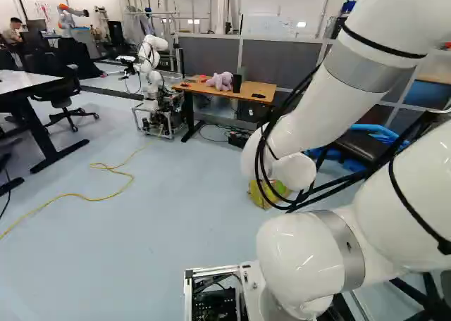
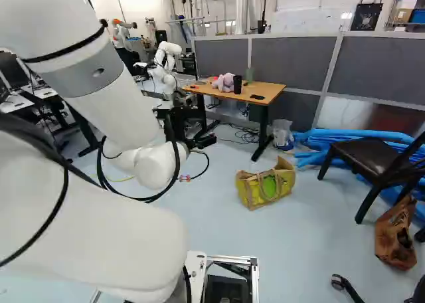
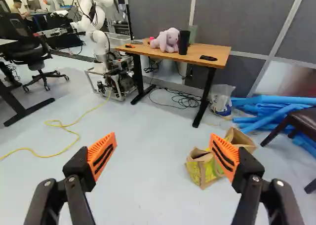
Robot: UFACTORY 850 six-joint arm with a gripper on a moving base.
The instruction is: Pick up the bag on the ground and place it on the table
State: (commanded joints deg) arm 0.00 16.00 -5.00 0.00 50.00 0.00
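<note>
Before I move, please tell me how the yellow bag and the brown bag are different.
The yellow bag shows a green patch, while the brown bag shows none. In the right base view, the yellow bag looks wider than tall; the brown bag looks taller than wide. Both rest on the floor.

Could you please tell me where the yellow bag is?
The yellow bag stands on the floor, nearer than the table and left of the chair in the right base view.

All views face roughly 12 o'clock, slightly down. Base cameras sit behind the arm at 7 and 5; the wrist camera, nearer, shares their table.
</note>
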